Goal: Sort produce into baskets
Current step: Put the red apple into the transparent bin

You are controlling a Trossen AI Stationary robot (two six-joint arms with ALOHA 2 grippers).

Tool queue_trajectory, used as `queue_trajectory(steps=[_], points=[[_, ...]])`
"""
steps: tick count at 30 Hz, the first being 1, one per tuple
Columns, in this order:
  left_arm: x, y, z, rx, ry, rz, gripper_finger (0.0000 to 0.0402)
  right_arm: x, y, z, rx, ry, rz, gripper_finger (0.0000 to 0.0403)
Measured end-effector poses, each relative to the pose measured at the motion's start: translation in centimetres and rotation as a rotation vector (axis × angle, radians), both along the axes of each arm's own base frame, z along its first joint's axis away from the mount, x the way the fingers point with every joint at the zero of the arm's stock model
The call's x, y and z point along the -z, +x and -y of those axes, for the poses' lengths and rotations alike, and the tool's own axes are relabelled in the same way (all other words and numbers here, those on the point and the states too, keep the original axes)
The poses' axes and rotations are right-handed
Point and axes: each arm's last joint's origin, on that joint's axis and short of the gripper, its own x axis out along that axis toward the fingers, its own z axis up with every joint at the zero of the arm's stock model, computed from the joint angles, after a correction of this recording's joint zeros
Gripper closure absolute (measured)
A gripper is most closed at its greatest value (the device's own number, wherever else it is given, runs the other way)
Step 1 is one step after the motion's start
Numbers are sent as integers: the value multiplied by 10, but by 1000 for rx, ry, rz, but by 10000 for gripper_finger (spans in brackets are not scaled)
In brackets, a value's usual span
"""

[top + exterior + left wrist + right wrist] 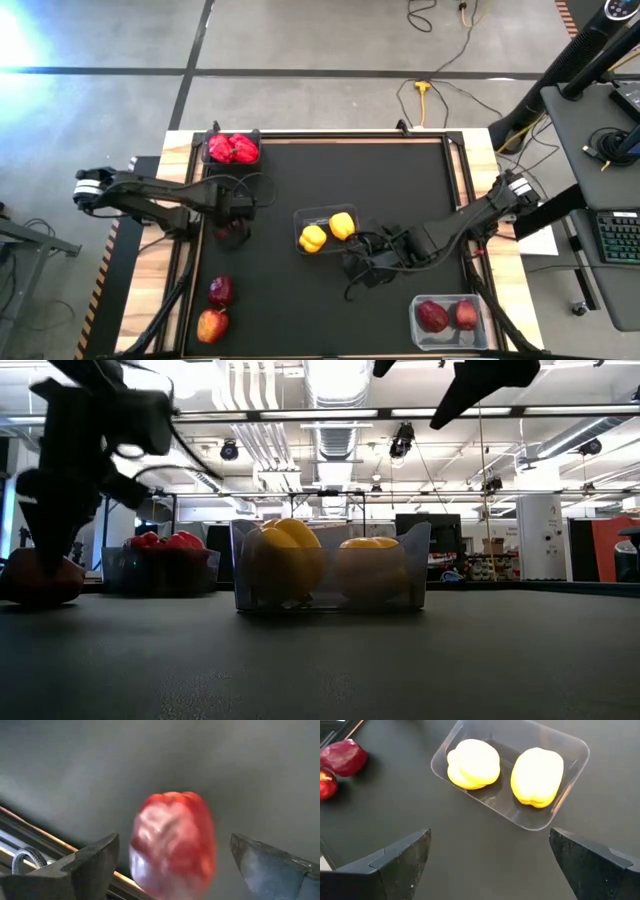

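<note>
Black worktop point(330, 310) under bright shop lighting. Left pincer point(232, 228) is spread wide over a red apple point(173, 842) near the left edge, not gripping it. Right pincer point(360, 268) hangs open and empty just beside the central clear tub point(572, 747), which holds two yellow peppers point(473, 763). Two apples point(216, 308) lie at the near-left corner.

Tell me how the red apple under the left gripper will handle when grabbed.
The red apple looks lumpy and glossy, so the left gripper, open around it, may slip or seat unevenly. Its rounded body will probably rock or roll if nudged on the flat mat. It is likely solid, so fairly heavy for its size.
</note>
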Motion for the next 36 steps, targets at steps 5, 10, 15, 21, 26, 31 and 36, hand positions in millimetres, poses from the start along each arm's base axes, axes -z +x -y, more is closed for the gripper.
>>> queue_trajectory(steps=[5,10,15,21,26,31,36], points=[[18,3,-5,5,-10,-84,40,4,2,-2,7,17,-9,7],[32,6,-5,65,-26,-164,48,5,3,-3,0,34,-15,7],[33,13,-2,122,-27,-161,100,5,3,-3,0,36,-15,7],[12,27,10,202,-15,-41,148,6,2,-5,-17,64,-27,7],[-24,55,14,233,64,259,148,6,2,-6,-7,74,-25,7],[-55,95,-9,216,124,480,147,6,3,-4,-5,72,-26,7],[-58,132,-50,168,185,497,147,6,4,-5,18,129,-24,7]])
